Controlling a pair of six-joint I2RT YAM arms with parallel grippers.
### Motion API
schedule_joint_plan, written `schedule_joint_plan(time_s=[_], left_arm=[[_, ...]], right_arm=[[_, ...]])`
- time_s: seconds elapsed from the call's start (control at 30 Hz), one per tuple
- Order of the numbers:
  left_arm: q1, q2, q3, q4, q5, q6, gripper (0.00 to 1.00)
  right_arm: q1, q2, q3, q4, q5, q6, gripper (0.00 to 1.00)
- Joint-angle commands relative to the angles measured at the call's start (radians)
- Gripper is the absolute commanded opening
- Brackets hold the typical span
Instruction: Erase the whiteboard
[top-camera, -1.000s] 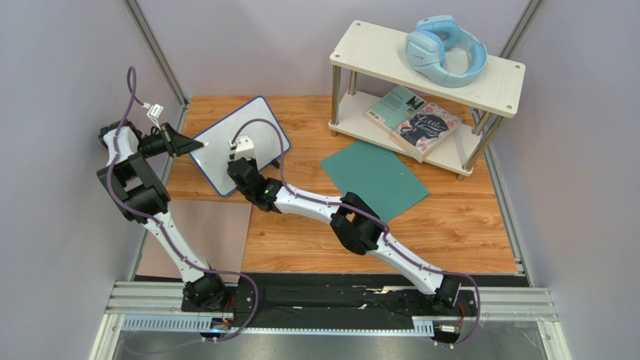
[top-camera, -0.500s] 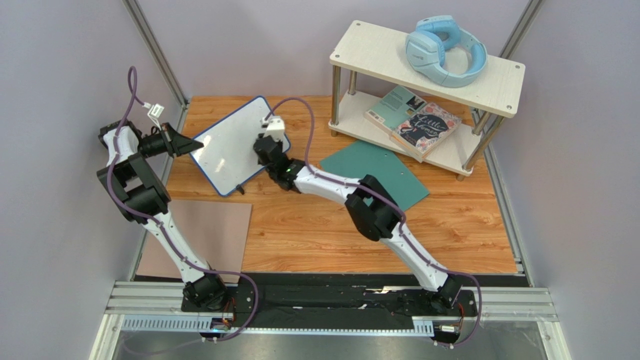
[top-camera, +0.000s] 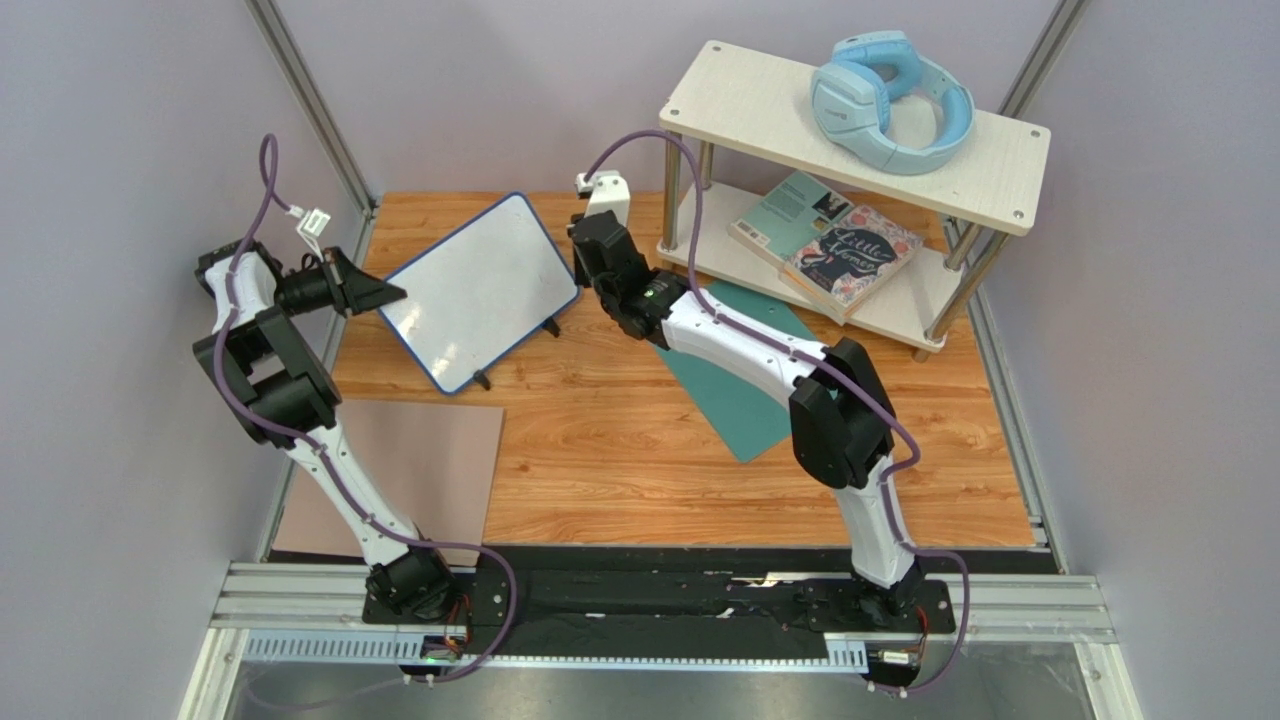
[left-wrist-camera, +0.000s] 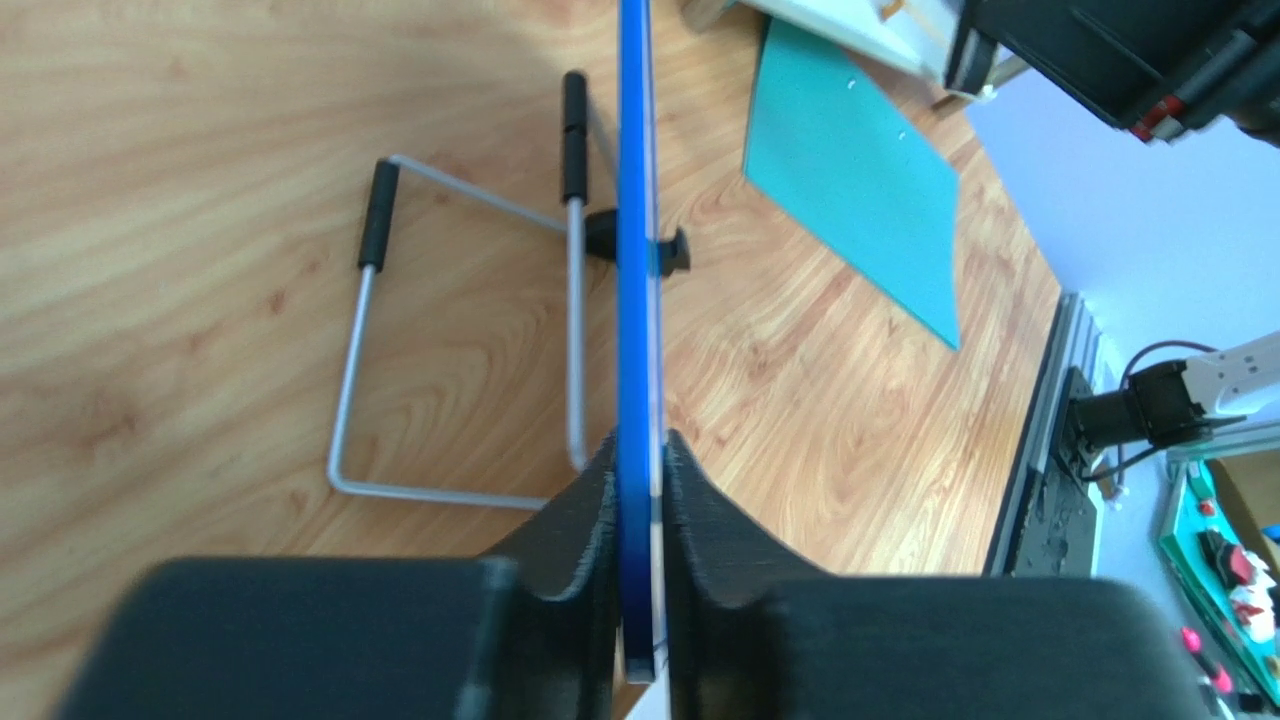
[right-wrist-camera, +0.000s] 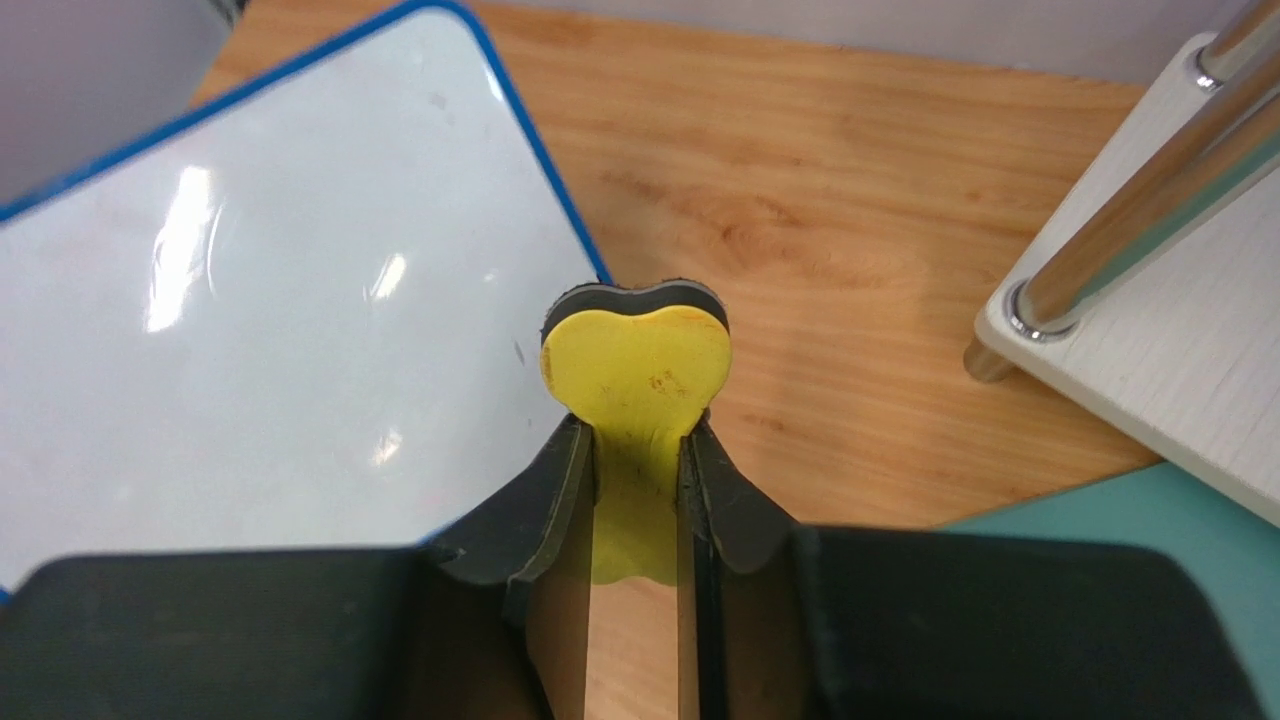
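Note:
The whiteboard (top-camera: 478, 290), white with a thin blue rim, stands tilted on the wooden table at the back left; its face looks wiped clean. My left gripper (top-camera: 394, 285) is shut on its left edge; the left wrist view shows the blue rim (left-wrist-camera: 639, 330) edge-on between the jaws, with its wire stand (left-wrist-camera: 451, 360) behind. My right gripper (top-camera: 594, 258) is just off the board's right edge, shut on a yellow eraser (right-wrist-camera: 637, 368) with a black underside. The board's right corner (right-wrist-camera: 271, 300) shows in the right wrist view.
A teal flat sheet (top-camera: 751, 383) lies under the right arm. A white two-tier shelf (top-camera: 721, 93) at the back right holds blue headphones (top-camera: 890, 99) and books (top-camera: 827, 240); its metal leg (right-wrist-camera: 1120, 210) is close to my right gripper. A brownish-pink mat (top-camera: 436, 450) lies front left.
My right gripper has swept with the eraser from the board's middle up and to the right, off its right edge. The left gripper and the board have stayed put.

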Motion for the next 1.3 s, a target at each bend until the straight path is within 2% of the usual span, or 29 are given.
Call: schedule_joint_plan(time_s=[0.0, 0.07, 0.17, 0.4, 0.5, 0.6, 0.63, 0.83, 0.87, 0.93, 0.97, 1.0, 1.03, 1.13, 1.23, 1.27], left_arm=[[0.006, -0.046, 0.003, -0.348, -0.098, 0.047, 0.23], [0.009, -0.045, 0.003, -0.348, -0.115, 0.045, 0.33], [0.007, -0.039, 0.009, -0.348, -0.13, 0.042, 0.4], [0.009, -0.028, 0.022, -0.349, -0.144, 0.042, 0.42], [0.012, -0.034, 0.017, -0.349, -0.156, 0.058, 0.47], [0.016, -0.051, 0.008, -0.349, -0.164, 0.082, 0.54], [0.021, -0.062, 0.003, -0.348, -0.165, 0.094, 0.56], [0.058, -0.114, -0.014, -0.348, -0.124, 0.134, 0.74], [0.064, -0.12, -0.012, -0.346, -0.116, 0.134, 0.76], [0.082, -0.137, -0.009, -0.328, -0.101, 0.108, 0.79], [0.088, -0.14, -0.009, -0.313, -0.095, 0.098, 0.8], [0.094, -0.149, -0.009, -0.302, -0.092, 0.072, 0.93], [0.101, -0.154, -0.009, -0.288, -0.089, 0.059, 0.99], [0.134, -0.188, -0.034, -0.224, -0.081, -0.004, 0.99], [0.186, -0.252, -0.118, -0.066, -0.092, -0.134, 0.99], [0.202, -0.275, -0.177, 0.044, -0.101, -0.174, 0.99]], right_arm=[[-0.004, -0.017, -0.057, -0.227, -0.141, -0.066, 0.0], [-0.012, 0.0, -0.062, -0.263, -0.23, -0.09, 0.0], [-0.018, 0.04, -0.048, -0.345, -0.278, -0.101, 0.0], [-0.027, 0.152, 0.036, -0.436, -0.365, -0.101, 0.0], [-0.034, 0.181, 0.062, -0.451, -0.413, -0.089, 0.06], [-0.039, 0.204, 0.085, -0.454, -0.48, -0.077, 0.2], [-0.044, 0.207, 0.09, -0.454, -0.523, -0.072, 0.3], [-0.054, 0.201, 0.094, -0.453, -0.569, -0.058, 0.69], [-0.054, 0.187, 0.079, -0.441, -0.572, -0.057, 0.72], [-0.056, 0.172, 0.058, -0.422, -0.574, -0.055, 0.89], [-0.055, 0.159, 0.048, -0.407, -0.572, -0.05, 0.9], [-0.054, 0.153, 0.039, -0.407, -0.568, -0.047, 0.93], [-0.054, 0.15, 0.036, -0.405, -0.566, -0.044, 0.95], [-0.054, 0.133, 0.018, -0.402, -0.549, -0.037, 0.99], [-0.054, 0.103, -0.014, -0.387, -0.519, -0.024, 1.0], [-0.054, 0.086, -0.021, -0.381, -0.505, -0.018, 1.0]])
